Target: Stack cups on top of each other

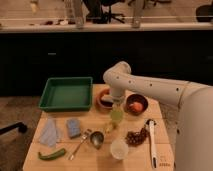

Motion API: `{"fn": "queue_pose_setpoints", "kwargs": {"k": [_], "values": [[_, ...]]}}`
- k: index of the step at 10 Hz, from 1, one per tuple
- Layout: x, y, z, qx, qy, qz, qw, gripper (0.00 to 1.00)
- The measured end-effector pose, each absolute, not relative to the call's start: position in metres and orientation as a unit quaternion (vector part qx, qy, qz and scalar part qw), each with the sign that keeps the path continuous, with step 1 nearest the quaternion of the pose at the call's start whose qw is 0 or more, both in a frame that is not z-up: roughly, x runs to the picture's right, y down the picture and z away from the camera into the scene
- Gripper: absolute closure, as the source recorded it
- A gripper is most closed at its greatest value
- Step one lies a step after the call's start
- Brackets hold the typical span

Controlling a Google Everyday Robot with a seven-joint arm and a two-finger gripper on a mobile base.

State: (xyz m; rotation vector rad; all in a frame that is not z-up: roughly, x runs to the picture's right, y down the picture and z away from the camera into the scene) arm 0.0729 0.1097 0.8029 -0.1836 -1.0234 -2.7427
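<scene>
My gripper (pixel 116 106) points down over the middle of the wooden table (pixel 95 160), in front of the two brown bowls. It is shut on the rim of the translucent yellow-green cup (pixel 117 116), which hangs a little above the tabletop. The dark grey metal cup (pixel 96 139) stands on the table to the front left of the held cup, beside a spoon (pixel 80 144). A pale translucent cup (pixel 119 148) stands in front of them, near the table's front edge.
Two brown bowls (pixel 104 99) (pixel 136 105) sit behind the gripper, the right one holding something orange. A green tray (pixel 66 94) is at the back left. A blue sponge (pixel 73 127), cloth (pixel 50 134), green pepper (pixel 51 154), dark grapes (pixel 134 137) and white utensil (pixel 152 142) lie around.
</scene>
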Motion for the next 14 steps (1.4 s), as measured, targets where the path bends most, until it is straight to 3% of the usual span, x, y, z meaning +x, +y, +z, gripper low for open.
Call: {"fn": "queue_pose_setpoints", "kwargs": {"k": [7,14], "values": [[0.065,0.107,0.782,-0.069,-0.352,-0.928,0.103,1.00],[0.053,0.126,0.737,-0.077,-0.358,-0.924,0.110,1.00]]}}
